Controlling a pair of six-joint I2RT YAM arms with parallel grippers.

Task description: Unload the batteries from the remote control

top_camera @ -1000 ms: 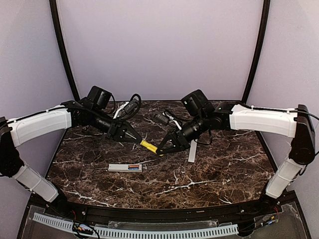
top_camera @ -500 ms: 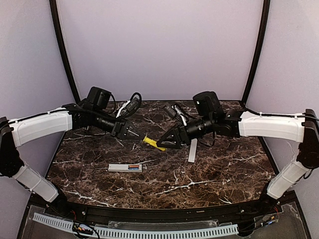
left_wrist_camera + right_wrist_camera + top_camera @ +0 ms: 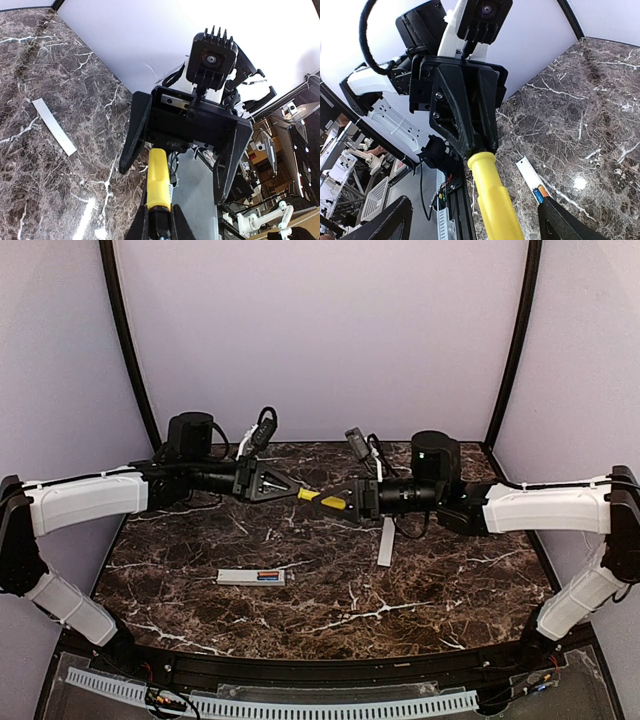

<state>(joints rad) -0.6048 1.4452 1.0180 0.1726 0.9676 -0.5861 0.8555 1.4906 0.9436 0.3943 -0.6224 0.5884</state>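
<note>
Two batteries (image 3: 267, 576) in remote control (image 3: 238, 577), well apart from both | left fingers (image 3: 278, 486) clamp screwdriver (image 3: 328, 501) | right fingers (image 3: 387, 222) spread

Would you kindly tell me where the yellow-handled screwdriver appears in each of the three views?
Top external: the screwdriver is at the centre, its dark end in the left gripper.
Left wrist: bottom centre, yellow handle pointing up the picture.
Right wrist: lower centre, yellow handle running down to the bottom edge.
Shared landmark: the brown marble table, seen in all three views.
</note>
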